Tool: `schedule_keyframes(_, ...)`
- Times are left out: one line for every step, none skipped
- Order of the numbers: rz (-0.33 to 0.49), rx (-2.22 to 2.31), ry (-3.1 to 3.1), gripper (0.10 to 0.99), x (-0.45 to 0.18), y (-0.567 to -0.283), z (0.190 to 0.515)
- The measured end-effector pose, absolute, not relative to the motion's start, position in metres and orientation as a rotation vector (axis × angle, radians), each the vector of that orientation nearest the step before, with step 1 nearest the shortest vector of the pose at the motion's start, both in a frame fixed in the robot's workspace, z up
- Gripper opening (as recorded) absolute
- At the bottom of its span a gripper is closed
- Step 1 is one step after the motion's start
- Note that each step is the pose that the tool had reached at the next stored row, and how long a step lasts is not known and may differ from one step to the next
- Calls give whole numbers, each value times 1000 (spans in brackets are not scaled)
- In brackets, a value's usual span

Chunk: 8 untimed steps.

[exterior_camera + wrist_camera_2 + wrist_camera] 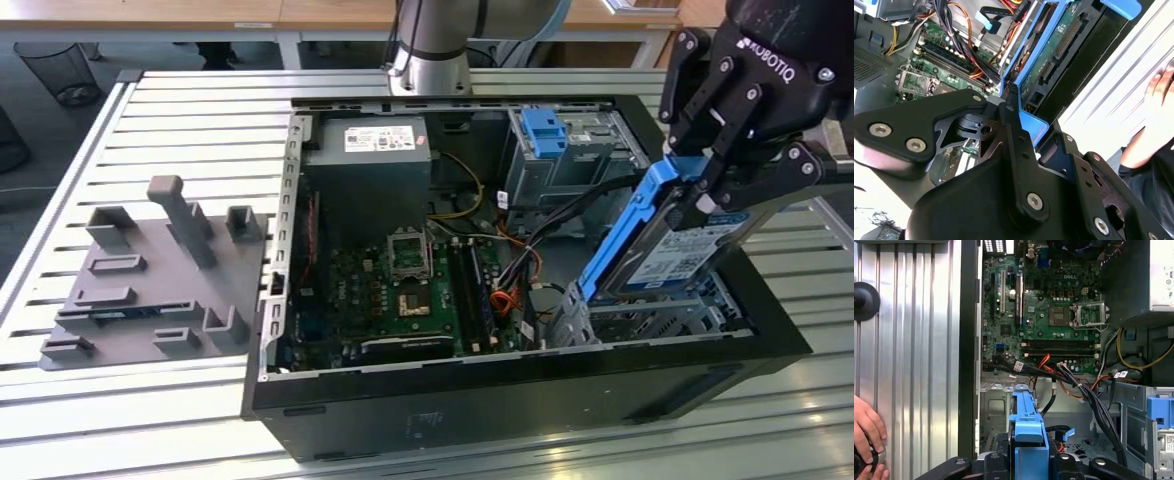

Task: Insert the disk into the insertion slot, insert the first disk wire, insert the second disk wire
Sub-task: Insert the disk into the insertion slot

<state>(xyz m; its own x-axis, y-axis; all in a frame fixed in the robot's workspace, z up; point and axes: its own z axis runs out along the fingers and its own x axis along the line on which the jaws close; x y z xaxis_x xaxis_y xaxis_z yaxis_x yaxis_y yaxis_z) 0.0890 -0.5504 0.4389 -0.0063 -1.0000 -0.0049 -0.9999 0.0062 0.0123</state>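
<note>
Table [174, 110]: slatted metal; it carries everything I work on.
Computer case [534, 400]: black tower lying on its side, open face up.
Fixture plate [147, 280]: grey, with upright blocks, on the table at the exterior view's left, apart from the case.
Motherboard [400, 290]: green, flat on the case floor; I also see it in the first wrist view [1054, 305].
Power supply [367, 170]: grey box at the far end of the case.
Tall cage [554, 165]: grey metal with a blue latch [545, 130] on top.
Slot [667, 315]: low perforated grey cage in the case corner nearest the exterior view's right.
Disk [661, 255]: silver with a white label in a blue frame, steeply tilted, lower end at the slot's top; I cannot tell how deep it sits.
Gripper [727, 190]: black fingers clamped on the disk's upper end.
Wires [514, 270]: black and orange bundle between motherboard and slot.
Hand [866, 425]: a person's, over the table outside the case.
</note>
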Motion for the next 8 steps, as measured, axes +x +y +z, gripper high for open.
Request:
schedule_keyframes(-19,2211,-2225,365,89,-550,438)
schedule_keyframes(-20,2211,-2225,365,89,-550,437)
schedule_keyframes(-19,2211,-2225,365,89,-550,437)
schedule_keyframes(-19,2211,-2225,365,89,-550,436)
schedule_keyframes(-19,2211,-2225,365,89,-550,436)
schedule_keyframes(-19,2210,-2225,365,89,-550,435)
schedule_keyframes(-19,2210,-2225,365,89,-550,434)
schedule_keyframes(-19,2210,-2225,365,89,-550,434)
